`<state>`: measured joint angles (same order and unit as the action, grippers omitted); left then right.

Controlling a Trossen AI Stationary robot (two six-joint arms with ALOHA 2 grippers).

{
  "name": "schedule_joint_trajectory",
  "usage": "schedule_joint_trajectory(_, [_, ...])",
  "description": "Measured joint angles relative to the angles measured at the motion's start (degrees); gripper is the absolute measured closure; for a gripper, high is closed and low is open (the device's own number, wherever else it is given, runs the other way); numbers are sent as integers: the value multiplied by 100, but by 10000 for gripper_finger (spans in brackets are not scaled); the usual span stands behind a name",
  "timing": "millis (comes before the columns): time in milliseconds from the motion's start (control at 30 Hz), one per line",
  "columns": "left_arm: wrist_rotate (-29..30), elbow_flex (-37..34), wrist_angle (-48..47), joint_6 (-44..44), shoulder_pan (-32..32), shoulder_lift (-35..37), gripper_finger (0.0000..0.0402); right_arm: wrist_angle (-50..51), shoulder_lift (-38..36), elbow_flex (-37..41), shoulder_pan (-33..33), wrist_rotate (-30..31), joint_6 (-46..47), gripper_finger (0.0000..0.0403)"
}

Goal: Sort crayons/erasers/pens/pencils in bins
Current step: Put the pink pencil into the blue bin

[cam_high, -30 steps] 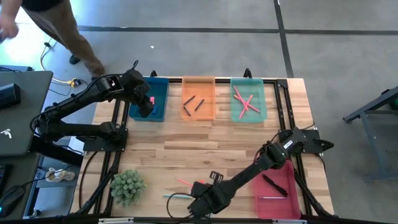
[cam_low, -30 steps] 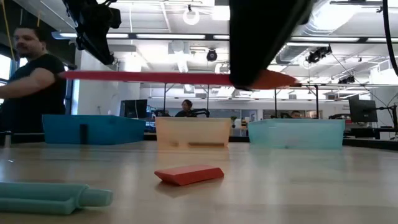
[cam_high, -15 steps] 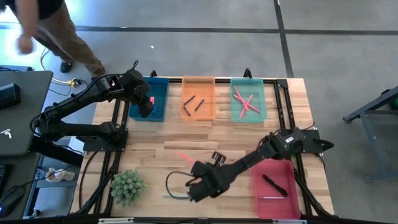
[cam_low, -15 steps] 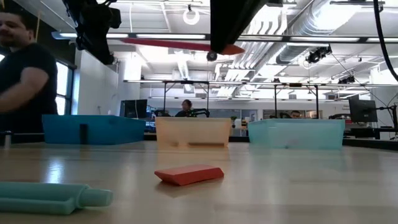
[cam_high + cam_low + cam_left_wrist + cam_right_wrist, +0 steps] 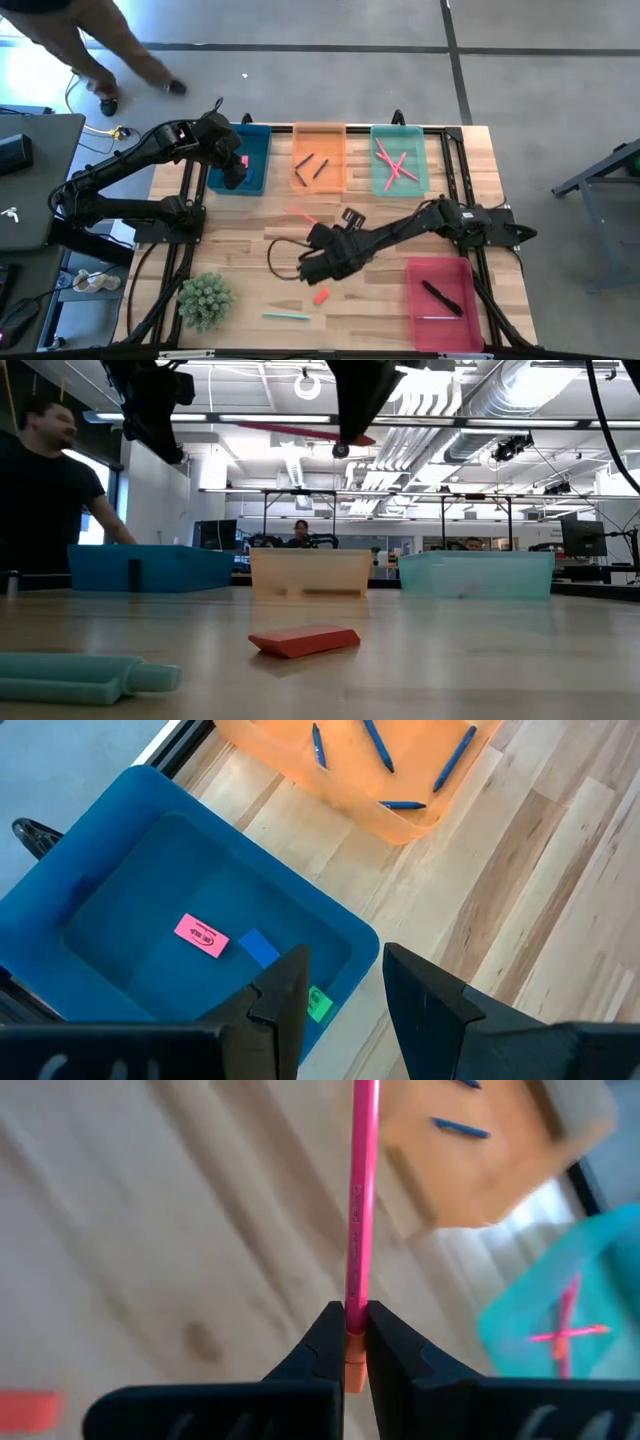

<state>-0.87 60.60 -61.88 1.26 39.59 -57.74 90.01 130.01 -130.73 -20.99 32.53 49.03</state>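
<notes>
Salmon-pink is what catches the eye from above: a pencil carried over the middle of the wooden worktop by the right claw, on its way, I'd judge, to the light green-teal bin at the far right, where other pink pencils already lie. The orange bin beside it holds a few dark crayons, and the red-pink bin at the near right holds a black pen. Left loose on the near worktop are an orange-red eraser and a light blue-green pen. The left claw hangs over the dark blue bin at the far left.

From table height the orange-red eraser and the light blue-green pen lie close by, with the pink pencil held high overhead.

The left wrist camera shows its fingers apart and empty above the blue bin, which holds pink, blue and green erasers.

The right wrist camera shows the fingers clamped together on the pink pencil.

Most of the sorting looks done; after this pencil, two loose pieces remain.
</notes>
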Motion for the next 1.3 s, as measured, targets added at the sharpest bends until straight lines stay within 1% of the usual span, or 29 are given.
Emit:
schedule_joint_trajectory(133, [-2, 0, 2, 2, 0, 0, 284, 0, -444, 710, 173, 128, -41, 398])
schedule_joint_trajectory(267, [0, 0, 2, 2, 1, 0, 284, -78, -1134, 1789, 311, 152, 134, 398])
schedule_joint_trajectory(567, [0, 0, 277, 4, 0, 0, 284, -1760, -3333, 4640, 781, 153, 105, 398])
schedule_joint_trajectory(733, [0, 0, 492, 12, 0, 0, 284, -2308, -4495, 5835, 1125, 153, 86, 398])
schedule_joint_trajectory(867, [1, 0, 700, 56, 2, 0, 284, -2486, -5302, 6521, 1461, 155, 83, 398])
schedule_joint_trajectory(1033, [3, 0, 926, 63, 0, 0, 284, -2730, -6123, 7152, 2010, 154, -172, 398])
schedule_joint_trajectory(1167, [3, 0, 1128, 68, 0, 0, 284, -3035, -6595, 7528, 2551, 82, -600, 398])
schedule_joint_trajectory(1300, [3, 0, 1281, 217, 2, -2, 284, -3365, -6843, 7829, 3180, -257, -1211, 398])
